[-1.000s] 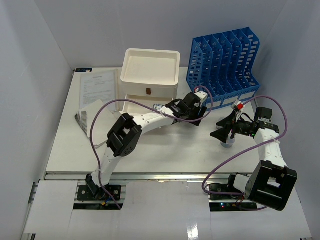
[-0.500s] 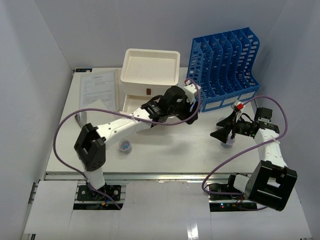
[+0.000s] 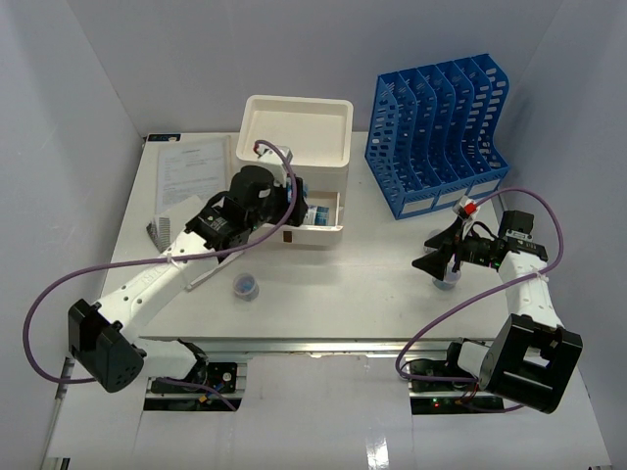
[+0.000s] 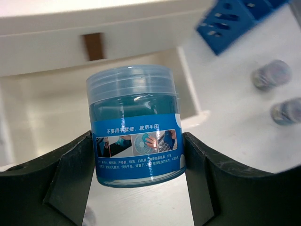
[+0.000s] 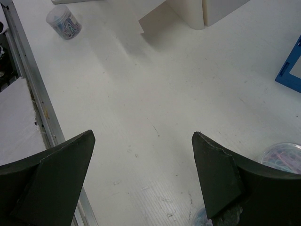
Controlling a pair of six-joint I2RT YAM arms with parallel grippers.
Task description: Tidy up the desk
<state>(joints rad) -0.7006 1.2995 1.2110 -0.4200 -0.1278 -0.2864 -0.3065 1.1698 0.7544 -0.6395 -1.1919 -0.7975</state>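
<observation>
White desk (image 3: pixel 392 294) fills the middle of the top view, with a metal rail (image 3: pixel 294 343) along the near edge, and both arms reach out over it. The left gripper (image 4: pixel 136 146) is clamped on a blue jar (image 4: pixel 133 127) with a clear lid, fingers pressed on both sides of the label. It's held up off the desk right in front of the cream drawer box (image 3: pixel 294 132), over its pulled-out drawer (image 3: pixel 323 230).

The right gripper (image 5: pixel 141 139) is spread wide with nothing in it, and bare desk shows straight below between the fingers, toward the right front.

Hard bits: from above, the left arm mostly hides the jar. A small clear tub (image 5: pixel 285 157) by the right fingers is cut off by the frame edge, and a blob at the bottom edge might be another one, can't tell.

Count: one blue jar, one drawer box, one blue file rack (image 3: pixel 436 127), one small tub (image 3: pixel 245 286) out front left, at least one more by the right gripper, and some papers (image 3: pixel 191 171) at the back left.
</observation>
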